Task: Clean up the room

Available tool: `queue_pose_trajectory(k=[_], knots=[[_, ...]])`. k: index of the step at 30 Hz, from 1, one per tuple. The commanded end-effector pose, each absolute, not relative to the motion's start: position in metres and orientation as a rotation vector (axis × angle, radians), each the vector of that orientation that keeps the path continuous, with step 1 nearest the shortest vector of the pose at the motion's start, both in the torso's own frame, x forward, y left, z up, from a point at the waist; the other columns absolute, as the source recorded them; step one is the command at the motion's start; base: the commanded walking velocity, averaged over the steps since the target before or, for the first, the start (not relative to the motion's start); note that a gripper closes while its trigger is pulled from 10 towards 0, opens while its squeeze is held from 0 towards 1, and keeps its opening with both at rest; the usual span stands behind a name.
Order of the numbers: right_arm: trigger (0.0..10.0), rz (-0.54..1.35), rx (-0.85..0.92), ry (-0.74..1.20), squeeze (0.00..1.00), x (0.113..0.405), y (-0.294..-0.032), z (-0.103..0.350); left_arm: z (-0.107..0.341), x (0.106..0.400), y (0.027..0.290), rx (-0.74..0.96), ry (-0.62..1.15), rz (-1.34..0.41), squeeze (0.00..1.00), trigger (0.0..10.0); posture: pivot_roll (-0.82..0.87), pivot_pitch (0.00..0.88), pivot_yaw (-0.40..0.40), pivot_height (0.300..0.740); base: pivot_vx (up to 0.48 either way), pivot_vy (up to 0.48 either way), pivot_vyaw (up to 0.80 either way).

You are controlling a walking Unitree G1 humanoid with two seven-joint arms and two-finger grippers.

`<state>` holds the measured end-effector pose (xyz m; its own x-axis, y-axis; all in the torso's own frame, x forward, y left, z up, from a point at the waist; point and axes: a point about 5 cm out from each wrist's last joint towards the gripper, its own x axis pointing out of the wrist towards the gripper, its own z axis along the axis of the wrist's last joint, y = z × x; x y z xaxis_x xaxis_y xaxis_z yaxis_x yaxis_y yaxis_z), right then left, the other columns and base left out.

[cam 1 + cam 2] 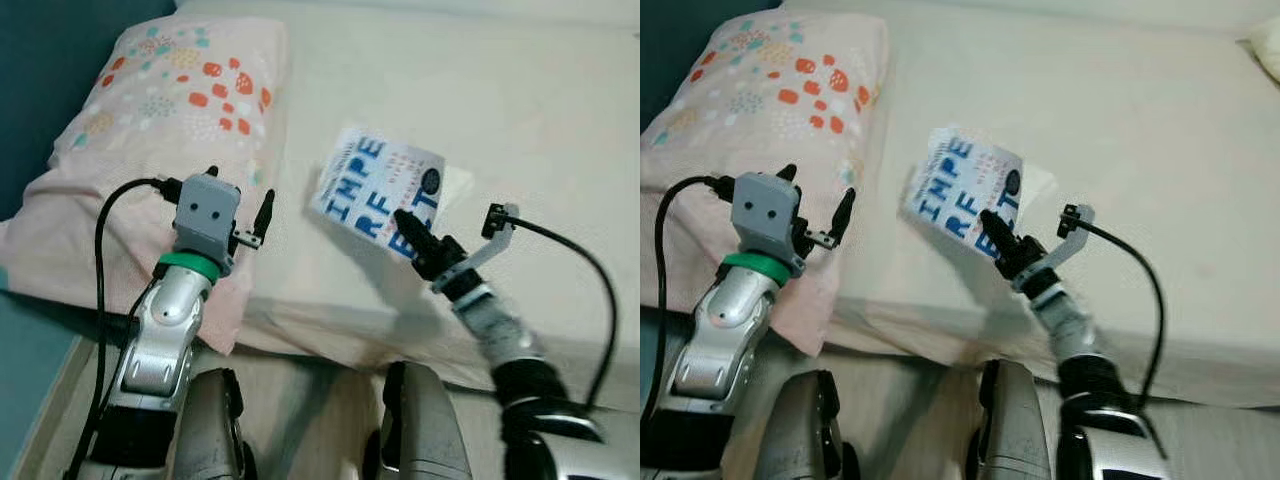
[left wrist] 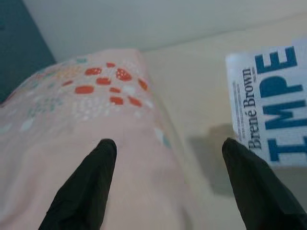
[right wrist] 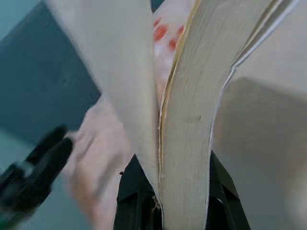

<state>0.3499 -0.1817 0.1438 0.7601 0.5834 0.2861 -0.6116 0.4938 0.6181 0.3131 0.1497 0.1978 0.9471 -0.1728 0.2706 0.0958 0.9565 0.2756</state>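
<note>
Scene: robot stood at the edge of a bed [image 1: 560, 120] w/ a cream sheet, both arms up over it.

Book: white paperback w/ big blue letters [image 1: 375, 190], lifted off the mattress and tilted, just to the robot's right of the pillow. Its cover flap splayed out behind it.

Right claw: [image 1: 408, 228] clenched on the book's lower edge. Wrist cam showed the page block wedged btwn the two black fingers [image 3: 136, 191], cover on one side splaying away from the pages.

Left claw: [image 1: 240, 205] released, fingers spread wide, holding nothing. Hovered over the near corner of the pillow, pointing forward along the pillow's right edge.

Pillow: pink w/ orange and teal dots [image 1: 170, 110], on the bed beside the book, its near corner hanging over the mattress edge.

Progress: imo book's picked up but not put anywhere yet, so the tidy-up step was only half done.

Risk 1: grip was on one edge only, so the book could swing or slip out if the arm moved fast.

Risk 2: cover was peeling open, pages might bend or crease under the pinch.

Risk 3: left claw was close to the pillow, could snag the fabric and drag it off the bed if it reached across to help.
</note>
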Motion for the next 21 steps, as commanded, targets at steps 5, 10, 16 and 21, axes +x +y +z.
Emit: queue_pose_trajectory(k=[5, 10, 16, 21], knots=[[10.0, 0.802, 0.769, 0.177, 0.0, 0.333, -0.196, 0.114, 0.199, 0.311, 0.147, 0.252, -0.281, -0.139, 0.0, 10.0, 0.11, 0.198, -0.019, 0.55, 0.0, 0.0, 0.0], [10.0, 0.668, 0.797, 0.328, 0.0, 0.325, -0.221, 0.09, 0.198, 0.309, 0.147, 0.256, -0.272, -0.146, 0.0, 10.0, 0.12, 0.206, -0.005, 0.55, 0.0, 0.0, 0.0], [10.0, 0.606, 0.767, 0.413, 0.0, 0.322, -0.228, 0.081, 0.198, 0.307, 0.147, 0.259, -0.264, -0.152, 0.0, 10.0, 0.13, 0.212, -0.002, 0.55, 0.0, 0.0, 0.0], [10.0, 0.509, 0.674, 0.456, 0.0, 0.327, -0.237, 0.082, 0.198, 0.305, 0.15, 0.266, -0.259, -0.152, 0.0, 10.0, 0.15, 0.219, 0.001, 0.55, 0.0, 0.0, 0.0]])
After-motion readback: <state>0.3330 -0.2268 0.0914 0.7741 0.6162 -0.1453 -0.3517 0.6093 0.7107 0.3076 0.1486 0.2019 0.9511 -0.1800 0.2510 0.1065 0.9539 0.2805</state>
